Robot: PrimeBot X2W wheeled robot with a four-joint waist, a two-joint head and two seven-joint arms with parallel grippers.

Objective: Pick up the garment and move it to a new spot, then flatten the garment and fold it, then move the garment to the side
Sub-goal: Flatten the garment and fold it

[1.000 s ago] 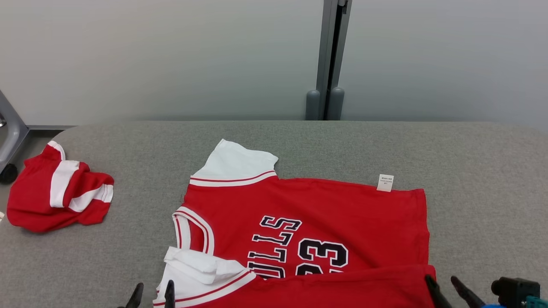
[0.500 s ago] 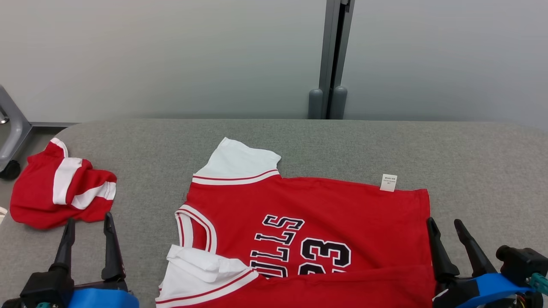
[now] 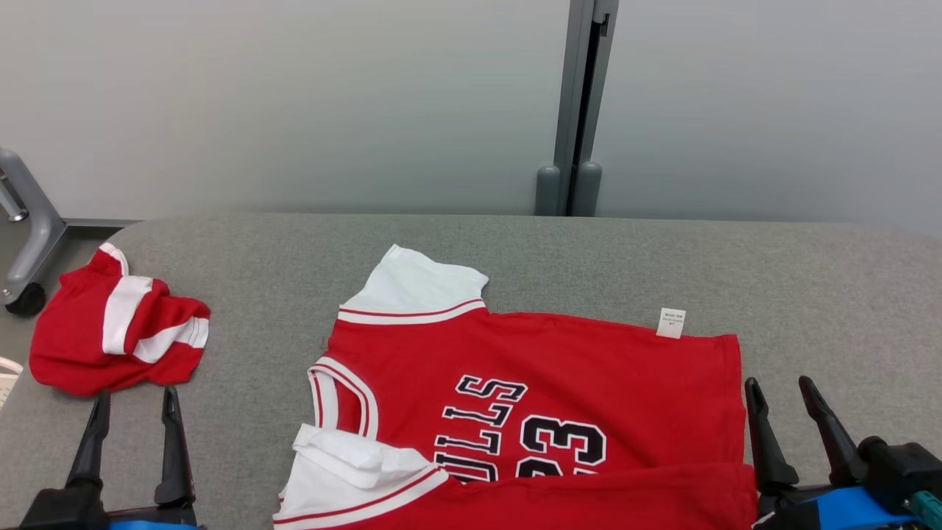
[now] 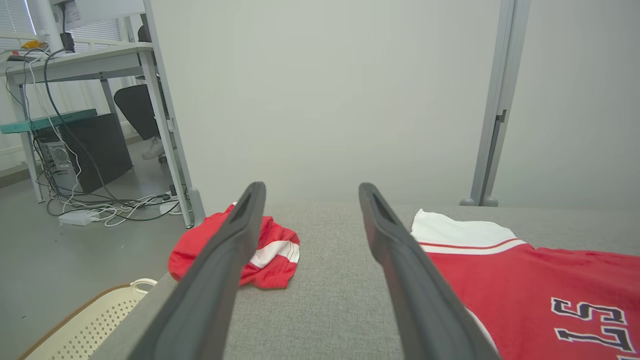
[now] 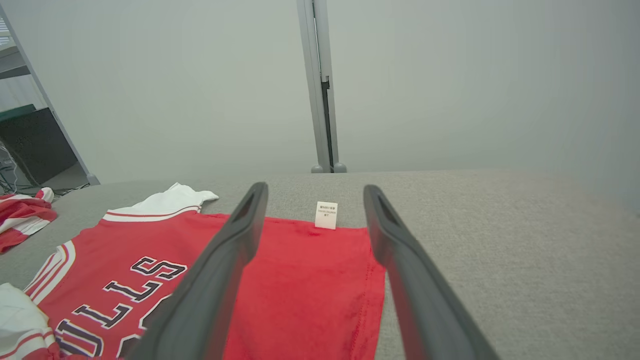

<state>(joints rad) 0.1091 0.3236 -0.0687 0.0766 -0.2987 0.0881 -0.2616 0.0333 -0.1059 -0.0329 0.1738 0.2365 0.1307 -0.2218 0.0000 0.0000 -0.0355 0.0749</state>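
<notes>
At 7 o'clock over the grey desk (image 3: pixel 515 243), left tool (image 3: pixel 135 392) points up, fingers apart, empty. Right tool (image 3: pixel 778 383) at 4 o'clock, likewise apart, just beside the hem. Red Bulls jersey (image 3: pixel 559 368) lies at 6 o'clock, near edge folded over, lettering sideways.

Red jersey (image 3: pixel 544 397) with white sleeves and dark lettering, spread flat on the grey table (image 3: pixel 515 250) — near edge folded over

Grey fabric-covered table (image 3: pixel 662 258): red basketball jersey (image 3: pixel 589 368) spread flat at near centre, near edge folded over. Crumpled red-and-white garment (image 3: pixel 81 353) at left edge, well apart.
</notes>
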